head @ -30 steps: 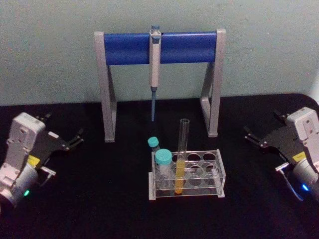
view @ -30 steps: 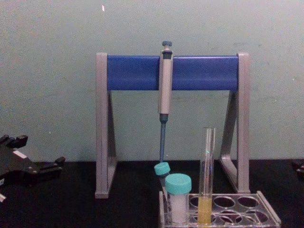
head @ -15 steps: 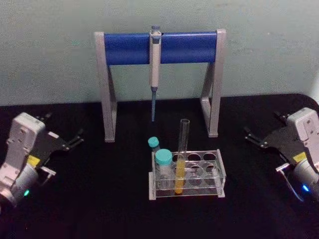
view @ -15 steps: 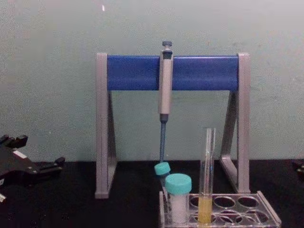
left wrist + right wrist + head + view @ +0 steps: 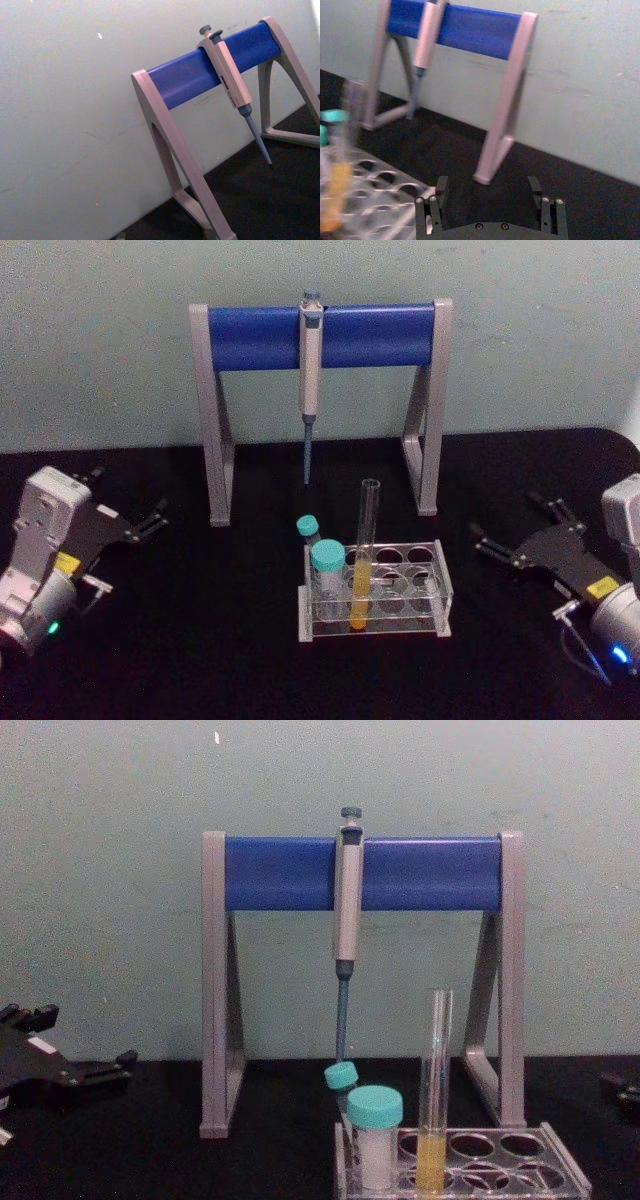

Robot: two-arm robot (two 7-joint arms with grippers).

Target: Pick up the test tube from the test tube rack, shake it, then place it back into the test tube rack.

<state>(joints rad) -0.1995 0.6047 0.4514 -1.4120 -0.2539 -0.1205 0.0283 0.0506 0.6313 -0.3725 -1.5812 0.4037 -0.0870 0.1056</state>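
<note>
In the head view, the test tube (image 5: 366, 540) is seen upright in the test tube rack (image 5: 442, 590). The right gripper (image 5: 507, 522) is held spread, empty, to the rack's right. The left gripper (image 5: 128, 495) is spread, far left. In the right wrist view, the fingers (image 5: 440, 189) are seen apart. In the chest view, the tube is seen beside a teal-capped vial (image 5: 375, 1145).

One test tube (image 5: 366, 540), two teal-capped vials (image 5: 327, 565), one rack (image 5: 441, 592), one pipette (image 5: 311, 360), one stand (image 5: 380, 335).

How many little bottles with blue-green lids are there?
2. One teal-capped vial stands at the front-left of the test tube rack, beside the test tube. The other vial pokes up just behind it, at the rack's back-left corner, slightly tilted. I see none hidden.
</note>
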